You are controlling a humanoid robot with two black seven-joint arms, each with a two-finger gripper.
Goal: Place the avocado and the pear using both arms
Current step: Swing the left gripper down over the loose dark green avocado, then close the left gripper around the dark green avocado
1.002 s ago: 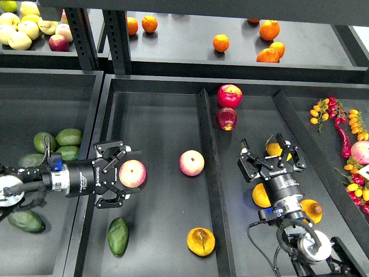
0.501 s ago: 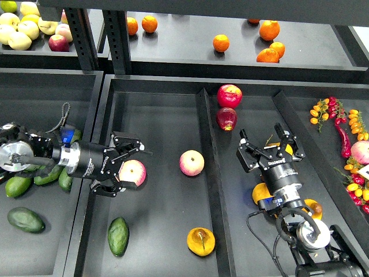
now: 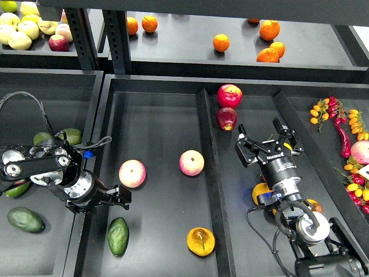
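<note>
The dark green avocado (image 3: 117,236) lies at the front left of the middle tray (image 3: 155,115). The orange-yellow pear (image 3: 200,241), with its brown blotch, lies at the tray's front right. My left gripper (image 3: 118,197) hangs over the tray's left wall, just above the avocado and below a pink apple (image 3: 132,173). It holds nothing, and it is too dark to tell its fingers apart. My right gripper (image 3: 266,141) is open and empty over the right tray, pointing away from me.
A second pink apple (image 3: 191,163) lies mid-tray and two red apples (image 3: 229,96) lie at the back. Green avocados (image 3: 25,219) fill the left bin. Orange-yellow fruit (image 3: 260,193) lies under my right arm. Peppers (image 3: 341,135) are at the far right and oranges (image 3: 221,42) on the shelf.
My left gripper moved away from the pink apple and drew back left and down. The apple still rests in the tray. My right gripper crept slightly away from me.
</note>
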